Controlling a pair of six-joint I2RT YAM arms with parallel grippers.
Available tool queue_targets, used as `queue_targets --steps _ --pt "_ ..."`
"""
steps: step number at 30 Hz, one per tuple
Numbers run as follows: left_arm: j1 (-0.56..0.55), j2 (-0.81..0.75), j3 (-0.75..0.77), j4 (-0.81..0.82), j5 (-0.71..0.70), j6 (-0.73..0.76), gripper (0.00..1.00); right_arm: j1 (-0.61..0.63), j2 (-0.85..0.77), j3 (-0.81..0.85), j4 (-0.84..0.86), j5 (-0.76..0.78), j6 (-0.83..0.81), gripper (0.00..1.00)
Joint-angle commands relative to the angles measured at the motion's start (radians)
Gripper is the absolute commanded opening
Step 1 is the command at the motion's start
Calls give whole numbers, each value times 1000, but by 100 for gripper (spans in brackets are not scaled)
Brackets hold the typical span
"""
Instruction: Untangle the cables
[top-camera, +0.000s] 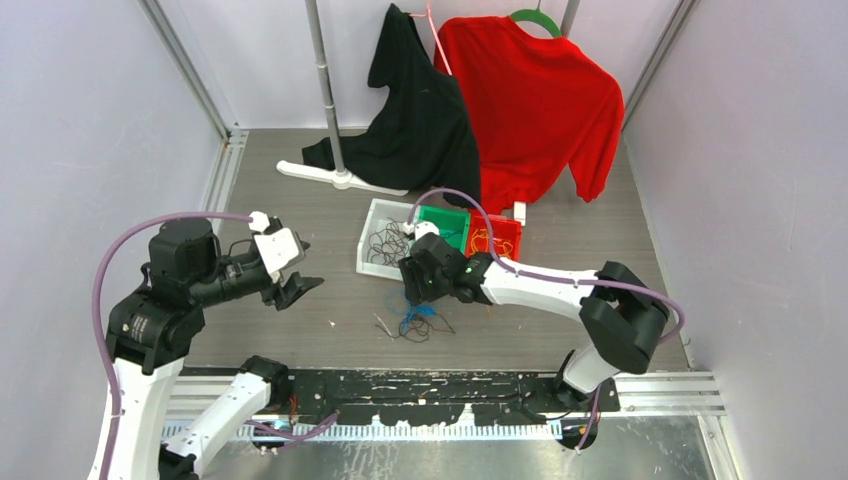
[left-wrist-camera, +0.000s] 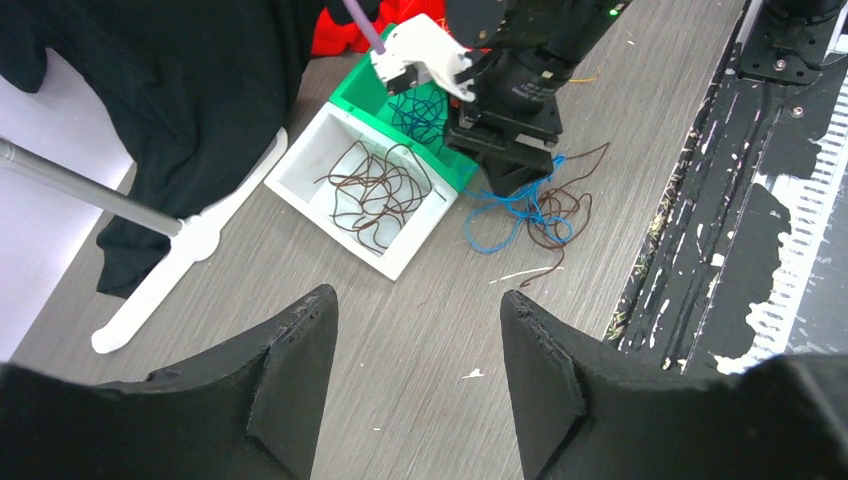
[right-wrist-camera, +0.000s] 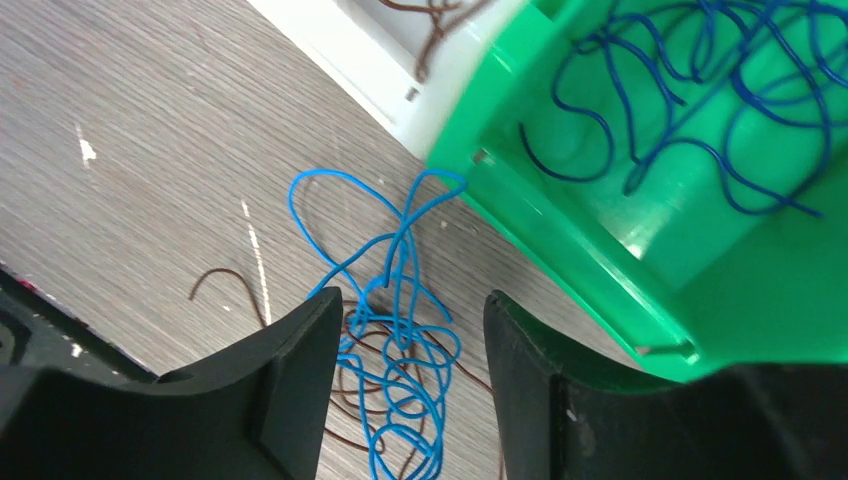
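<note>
— Black fingers of the right gripper (right-wrist-camera: 410, 300) stand apart. Do they hold anything?
— No, they are wide and empty. The tangle (right-wrist-camera: 400, 345) of blue and brown cables lies on the table (right-wrist-camera: 150, 150) straight below them, just beside the green box (right-wrist-camera: 560, 240), its loops stretched toward the near edge.
— And the left gripper (left-wrist-camera: 418, 295)?
— Also wide and empty, well apart to the left. The right arm is nearer.

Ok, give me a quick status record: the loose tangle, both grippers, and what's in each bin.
tangle: blue and brown strands knotted, on the table by the green bin
left gripper: open, empty, off to the side
right gripper: open, over the tangle
white bin: brown cables
green bin: blue cables
red bin: yellow cables
</note>
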Motion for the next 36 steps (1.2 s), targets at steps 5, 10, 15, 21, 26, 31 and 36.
queue_targets --steps 5,10,15,21,26,31,36 --pt "3 -25 -1 15 -16 17 62 -2 58 101 11 -113 -7 50" --pt "3 -25 11 6 -17 27 62 1 -9 41 38 -132 21 55" --pt "3 -27 8 12 -15 29 62 3 -107 8 47 -99 21 55" --pt "4 -28 19 8 -24 32 62 14 -195 -6 55 -108 7 58" --pt "3 -31 21 8 -23 33 62 29 -102 21 11 -128 -12 60" --pt "3 -37 25 2 -23 41 62 29 1 54 -4 -147 -19 58" --pt "3 -48 11 7 -21 39 62 46 -16 56 71 -78 -51 26"
